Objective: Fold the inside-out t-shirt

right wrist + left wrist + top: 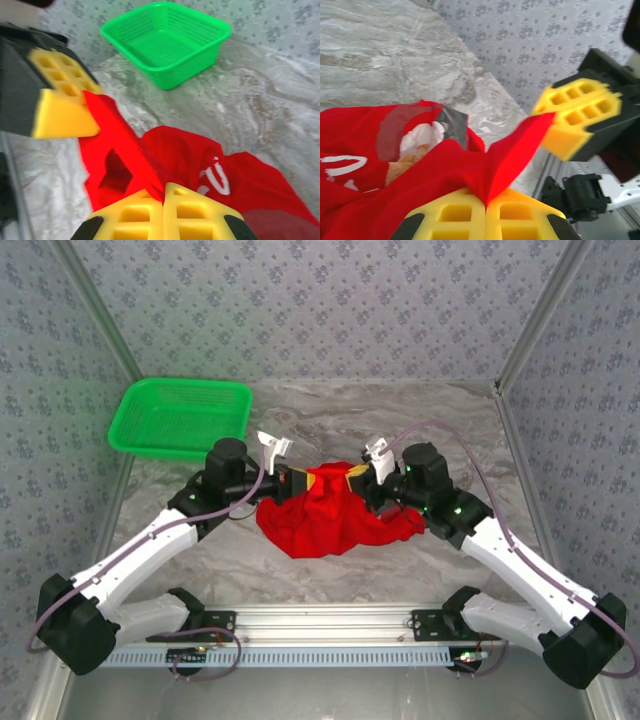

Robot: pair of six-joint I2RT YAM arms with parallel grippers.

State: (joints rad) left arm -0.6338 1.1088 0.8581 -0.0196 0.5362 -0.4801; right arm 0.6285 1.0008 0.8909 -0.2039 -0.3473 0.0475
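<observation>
green basket [180, 420] far-left on marble table [330, 420], apart from red t-shirt [325, 518]

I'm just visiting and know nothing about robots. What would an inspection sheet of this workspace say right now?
Surface: grey marbled table, looks clean.
Job's things: red t-shirt bunched at the centre, white print partly showing, one edge pulled taut between the hands.
Clutter: empty green basket at the far left.
Hands: left hand and right hand both shut on the t-shirt.
Cables: a purplish cable runs along each arm.
Surroundings: patterned walls on three sides; metal rail at the near edge.
</observation>
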